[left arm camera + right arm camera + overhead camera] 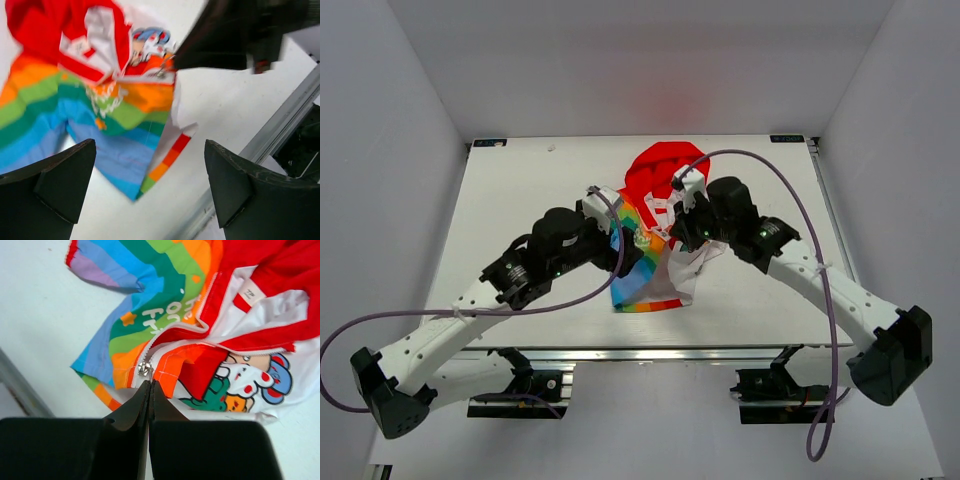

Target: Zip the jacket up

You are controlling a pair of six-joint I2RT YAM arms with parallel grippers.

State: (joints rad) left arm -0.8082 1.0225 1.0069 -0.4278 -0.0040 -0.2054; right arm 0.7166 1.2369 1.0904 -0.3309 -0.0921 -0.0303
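The small jacket [656,268] lies near the middle of the table, red hood [662,168] at the far end and rainbow hem at the near end. Its front is partly open. My right gripper [150,384] is shut on the pull tab of the silver zipper slider [144,369], partway up the white zipper, well above the hem. My left gripper [150,150] is open and empty, hovering above the jacket's rainbow lower corner [127,170] without touching it. In the left wrist view the right gripper [172,62] shows as a dark wedge at the zipper.
The white table [520,200] has an aluminium rail along its near edge [280,125], close to the jacket's hem. White walls enclose the left, right and back. Purple cables [800,215] loop from both arms.
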